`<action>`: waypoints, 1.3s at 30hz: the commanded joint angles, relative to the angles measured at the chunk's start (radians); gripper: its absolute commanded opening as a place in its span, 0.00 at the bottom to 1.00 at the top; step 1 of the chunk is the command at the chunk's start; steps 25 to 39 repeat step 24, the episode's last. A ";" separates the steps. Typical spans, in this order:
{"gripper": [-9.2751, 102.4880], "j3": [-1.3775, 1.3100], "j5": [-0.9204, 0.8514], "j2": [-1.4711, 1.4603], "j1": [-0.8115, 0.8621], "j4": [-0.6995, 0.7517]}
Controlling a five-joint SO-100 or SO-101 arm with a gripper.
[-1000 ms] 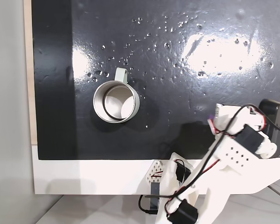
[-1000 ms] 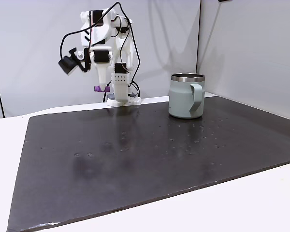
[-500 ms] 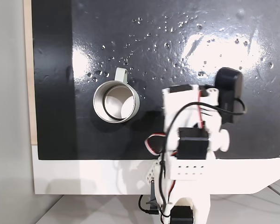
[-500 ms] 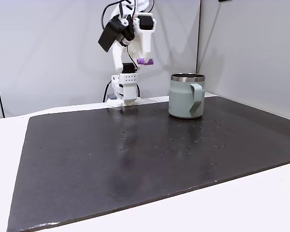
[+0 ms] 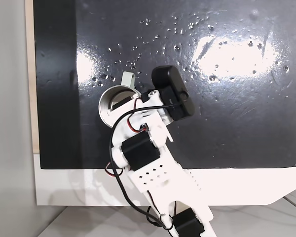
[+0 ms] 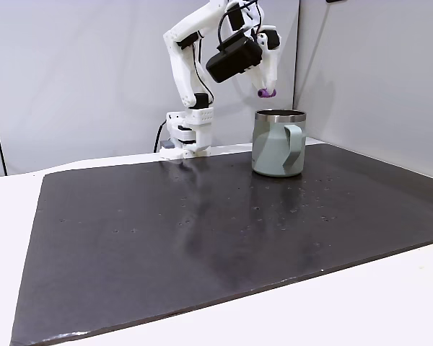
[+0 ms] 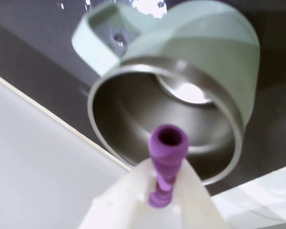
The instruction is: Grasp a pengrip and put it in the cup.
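The pale grey-green cup (image 6: 277, 144) stands on the black mat, its handle toward the camera in a fixed view. From above the cup (image 5: 108, 101) is half covered by my arm. My white gripper (image 6: 263, 88) hangs just above the cup's rim, shut on the small purple pengrip (image 6: 263, 93). In the wrist view the pengrip (image 7: 166, 152) sticks out between the white fingers (image 7: 190, 188), pointing at the cup's open steel mouth (image 7: 133, 119).
The black mat (image 6: 202, 231) covers most of the table, with white tabletop (image 6: 346, 310) around it. The arm's base (image 6: 187, 137) stands at the mat's far edge. A black wrist camera (image 5: 173, 94) rides on the arm.
My arm has swung from the far side of its base across to the cup, carrying the pengrip, and now holds it above the cup's rim.
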 commanded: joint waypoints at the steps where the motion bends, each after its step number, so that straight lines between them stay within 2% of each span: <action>1: 0.08 -0.066 0.006 -0.002 -0.044 -0.018; 6: 0.09 -0.063 -0.008 0.002 -0.041 -0.018; 9: 0.27 -0.060 -0.008 0.011 -0.031 -0.014; 11: 0.32 -0.063 0.003 0.012 -0.021 -0.009; 39: 0.32 -0.063 0.005 0.018 -0.006 -0.003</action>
